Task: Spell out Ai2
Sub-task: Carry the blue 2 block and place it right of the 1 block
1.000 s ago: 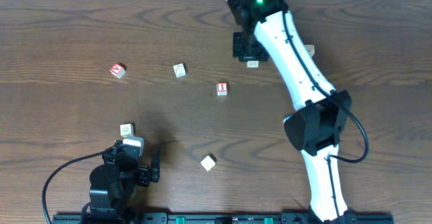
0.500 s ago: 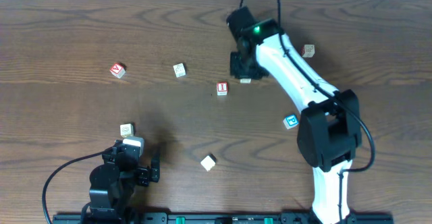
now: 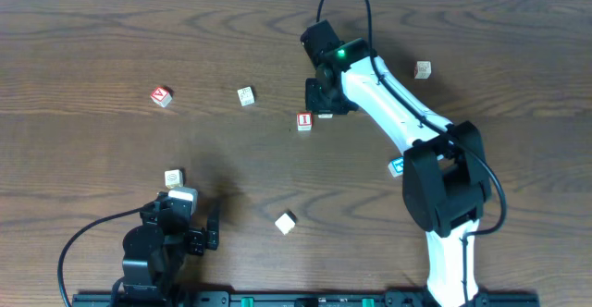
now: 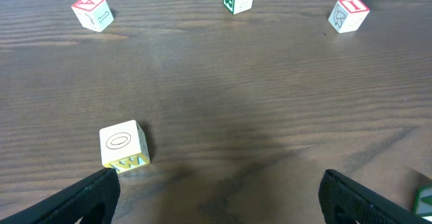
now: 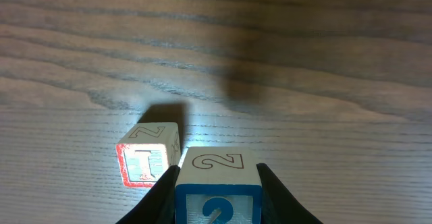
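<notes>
My right gripper (image 3: 321,104) is shut on the "2" block (image 5: 218,183), white with a blue face, and holds it right beside the red "I" block (image 3: 304,121), which also shows in the right wrist view (image 5: 147,162). The red "A" block (image 3: 162,96) lies at the far left and appears in the left wrist view (image 4: 90,11) too. My left gripper (image 4: 216,197) is open and empty near the front edge, with an "O" block (image 4: 124,144) just ahead of its left finger.
Other letter blocks lie around: a green-lettered one (image 3: 245,96), one near the front middle (image 3: 286,221), one at the back right (image 3: 423,69), and a blue one (image 3: 396,166) partly under the right arm.
My right gripper has carried the "2" block from the back toward the front left, down next to the "I" block. The left arm has not moved.
</notes>
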Motion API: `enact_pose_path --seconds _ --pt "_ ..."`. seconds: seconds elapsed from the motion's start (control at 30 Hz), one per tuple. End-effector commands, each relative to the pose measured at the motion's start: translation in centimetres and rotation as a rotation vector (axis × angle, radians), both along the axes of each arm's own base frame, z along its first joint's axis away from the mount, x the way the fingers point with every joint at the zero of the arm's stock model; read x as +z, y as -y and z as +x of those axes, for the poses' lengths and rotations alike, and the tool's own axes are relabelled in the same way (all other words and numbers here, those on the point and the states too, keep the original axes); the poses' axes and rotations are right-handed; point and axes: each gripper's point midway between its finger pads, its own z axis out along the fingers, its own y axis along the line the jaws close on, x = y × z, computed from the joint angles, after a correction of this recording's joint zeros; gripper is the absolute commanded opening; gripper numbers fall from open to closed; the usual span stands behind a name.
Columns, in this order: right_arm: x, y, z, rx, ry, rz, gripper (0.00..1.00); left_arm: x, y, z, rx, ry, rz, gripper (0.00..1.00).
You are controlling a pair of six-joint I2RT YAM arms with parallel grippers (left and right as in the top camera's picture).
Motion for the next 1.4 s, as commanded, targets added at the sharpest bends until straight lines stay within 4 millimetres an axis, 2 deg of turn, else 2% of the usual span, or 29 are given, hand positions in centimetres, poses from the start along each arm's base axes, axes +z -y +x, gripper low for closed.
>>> enact_pose_path --seconds 0.0,0.33,0.6,0.67,0.8,0.97,1.37 --pt "-1.8 -0.7 -0.9 0.018 -0.040 -0.019 0.01 -0.1 -0.1 0.1 -0.008 0.008 0.015 0.95" --pt "-4.1 -0.5 -1.3 0.009 -0.077 -0.055 0.01 -0.1 -0.1 0.1 -0.008 0.008 0.015 0.95" --pt "-4.7 -0.3 -1.1 -0.009 -0.082 -0.055 0.02 -0.1 -0.1 0.1 -0.008 0.009 0.015 0.95" --pt "-4.9 -0.3 -1.1 -0.010 -0.084 -0.057 0.07 -0.1 -0.1 0.1 -0.008 0.008 0.015 0.95" --pt "-4.9 -0.2 -1.0 -0.010 -0.082 -0.059 0.23 -0.1 -0.1 0.1 -0.008 0.009 0.015 0.95" --pt "-4.9 -0.2 -0.9 -0.011 -0.074 -0.060 0.32 -0.1 -0.1 0.1 -0.008 0.009 0.015 0.96" --pt "-4.8 -0.1 -0.6 -0.012 -0.061 -0.069 0.37 -0.1 -0.1 0.1 -0.008 0.008 0.015 0.95"
